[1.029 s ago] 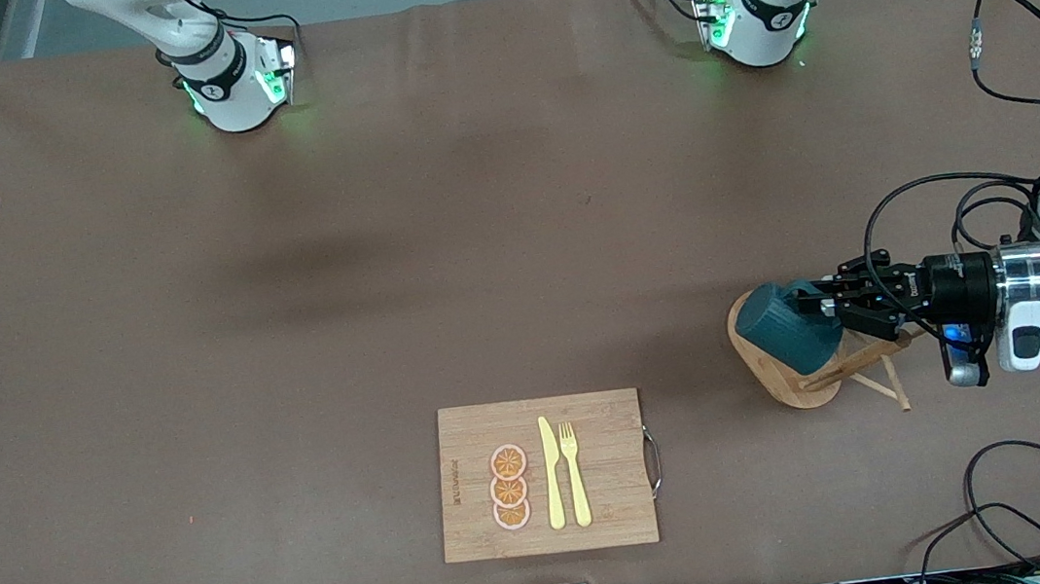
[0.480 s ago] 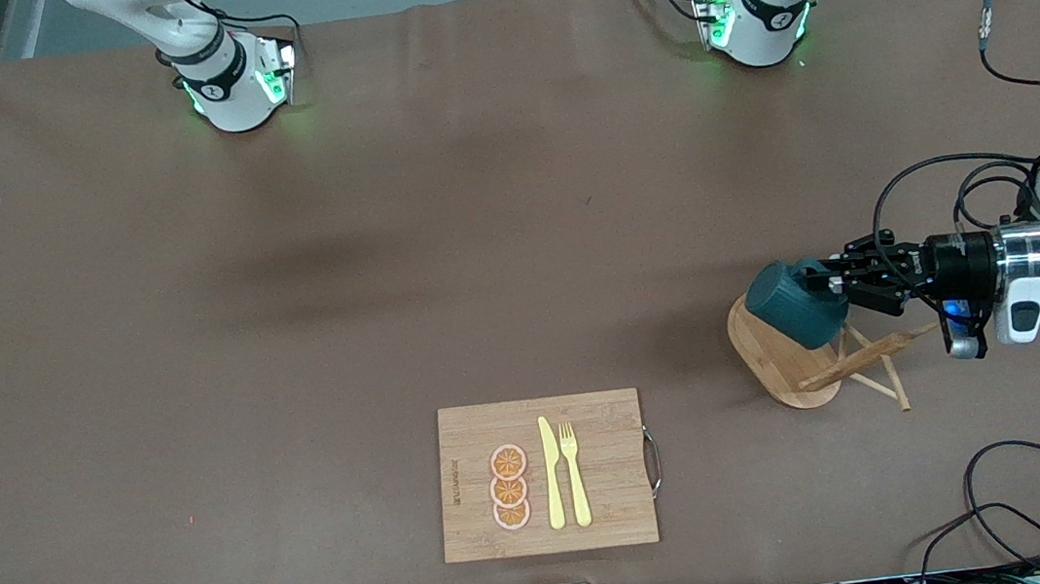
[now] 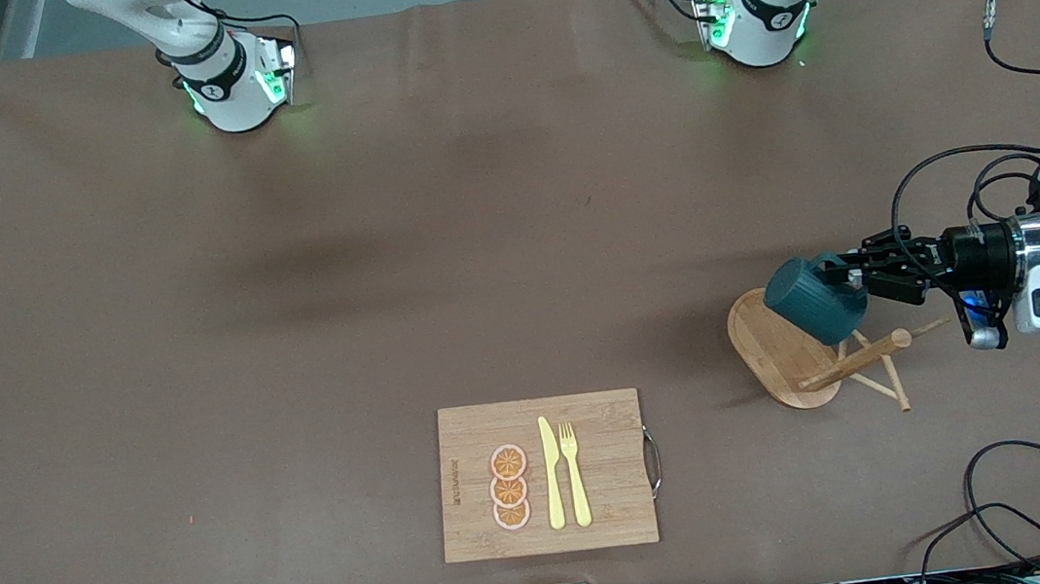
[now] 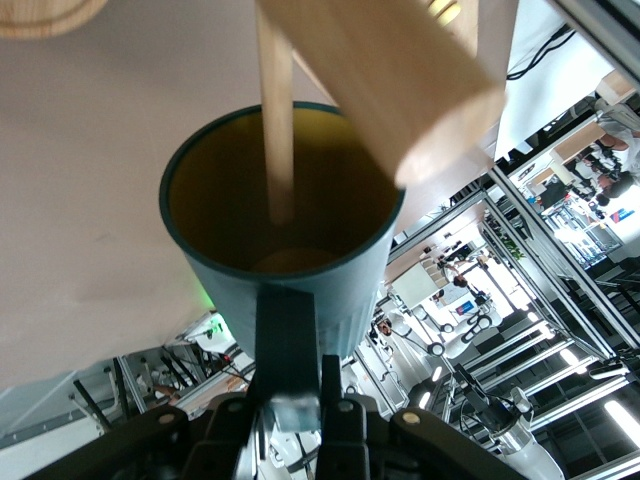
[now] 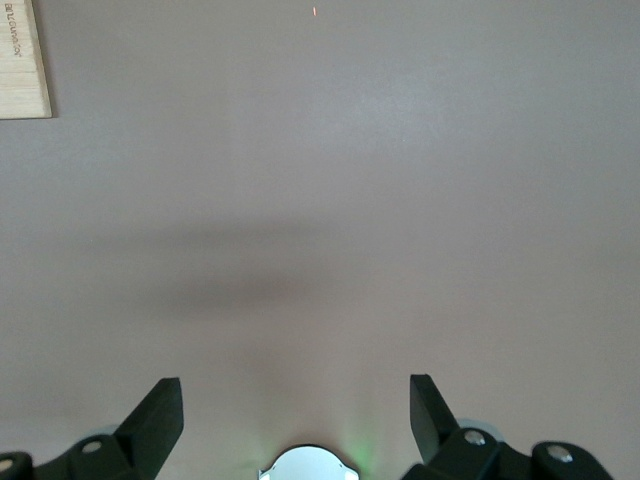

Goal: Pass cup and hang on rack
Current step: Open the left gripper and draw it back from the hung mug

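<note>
The brown table (image 3: 381, 278) lies bare across its middle and toward the right arm's end. Obstacles: the bamboo cutting board (image 3: 603, 508) with knife (image 3: 552, 474), fork (image 3: 575, 472) and orange slices (image 3: 510, 487) at the near edge; the rack (image 3: 782, 360) toward the left arm's end, its pegs (image 3: 893, 382) jutting outward, loose cables (image 3: 1022, 489) at that near corner.

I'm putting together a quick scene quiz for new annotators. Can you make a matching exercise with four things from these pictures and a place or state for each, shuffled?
Column one:
1. cup
2. rack
3. right gripper
4. knife and fork

Column two:
A. open, holding nothing
B. lying on the cutting board
C. gripped by the left gripper, a peg reaching into its mouth
D. standing on the table toward the left arm's end

Pairs: 1-C, 2-D, 3-A, 4-B
</note>
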Controlling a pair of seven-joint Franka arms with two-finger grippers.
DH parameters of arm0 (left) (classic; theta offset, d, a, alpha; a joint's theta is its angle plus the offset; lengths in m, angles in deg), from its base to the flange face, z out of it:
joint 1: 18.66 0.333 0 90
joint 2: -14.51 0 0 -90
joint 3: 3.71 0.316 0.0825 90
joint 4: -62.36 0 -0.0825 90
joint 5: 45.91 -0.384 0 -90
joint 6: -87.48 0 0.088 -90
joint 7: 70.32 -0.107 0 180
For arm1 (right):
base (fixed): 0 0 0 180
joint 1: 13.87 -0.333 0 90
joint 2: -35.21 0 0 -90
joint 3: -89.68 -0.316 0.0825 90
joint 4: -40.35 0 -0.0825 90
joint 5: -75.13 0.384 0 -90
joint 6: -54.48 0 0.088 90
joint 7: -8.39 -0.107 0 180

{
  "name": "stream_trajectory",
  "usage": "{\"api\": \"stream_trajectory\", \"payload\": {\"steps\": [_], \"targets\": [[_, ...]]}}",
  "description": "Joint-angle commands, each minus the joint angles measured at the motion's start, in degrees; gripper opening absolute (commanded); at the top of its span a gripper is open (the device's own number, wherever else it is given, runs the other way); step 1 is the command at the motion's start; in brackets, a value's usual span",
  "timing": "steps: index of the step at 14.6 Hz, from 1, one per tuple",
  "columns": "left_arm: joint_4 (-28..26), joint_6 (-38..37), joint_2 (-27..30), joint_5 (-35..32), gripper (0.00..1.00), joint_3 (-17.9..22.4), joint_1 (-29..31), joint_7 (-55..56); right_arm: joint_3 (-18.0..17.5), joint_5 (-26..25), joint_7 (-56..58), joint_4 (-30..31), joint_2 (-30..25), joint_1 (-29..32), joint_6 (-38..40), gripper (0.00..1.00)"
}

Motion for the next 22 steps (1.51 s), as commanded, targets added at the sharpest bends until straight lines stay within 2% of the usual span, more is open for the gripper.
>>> {"api": "stream_trajectory", "payload": {"steps": [1, 6, 8, 10, 12, 13, 15, 16, 19, 22], "targets": [[0.88, 0.24, 0.25, 1.18, 0.06, 0.55, 0.14, -2.14, -0.27, -0.95, 0.53, 1.84, -1.76, 0.20, -0.22, 1.00], [1.41, 0.24, -0.19, 1.62, 0.08, 2.91, 0.14, -6.45, -0.27, -0.95, 0.53, 1.84, -1.76, 0.11, -0.22, 1.00], [1.32, 0.24, -0.19, 1.71, 0.14, 3.62, 0.06, -7.68, -0.27, -0.95, 0.53, 1.84, -1.76, 0.11, -0.22, 1.00], [1.41, 0.32, -0.10, 2.14, 0.48, 3.62, 0.06, -7.60, -0.27, -0.95, 0.53, 1.84, -1.76, 0.11, -0.22, 1.00], [1.41, 0.59, 0.34, 2.24, 0.89, 3.54, -0.03, -6.63, -0.27, -0.95, 0.53, 1.84, -1.76, 0.11, -0.22, 1.00], [1.76, 0.68, 0.60, 2.15, 1.00, 3.45, -0.12, -6.28, -0.27, -0.95, 0.53, 1.93, -1.76, 0.11, -0.22, 1.00], [3.25, 0.59, 1.48, 1.71, 1.00, 2.23, -0.21, -2.79, -0.27, -0.95, 0.53, 1.84, -1.76, 0.20, -0.22, 1.00], [4.13, 0.50, 1.74, 1.10, 1.00, 0.30, -0.21, 0.37, -0.27, -0.95, 0.53, 1.84, -1.76, 0.11, -0.22, 1.00], [6.24, -1.07, 2.54, -5.91, 1.00, -5.06, 0.23, 9.34, -0.27, -0.95, 0.53, 1.84, -1.76, 0.11, -0.22, 1.00], [11.67, -6.68, 2.63, -14.78, 1.00, -9.37, 0.06, 13.32, -0.27, -0.95, 0.53, 1.84, -1.76, 0.11, -0.22, 1.00]]}}
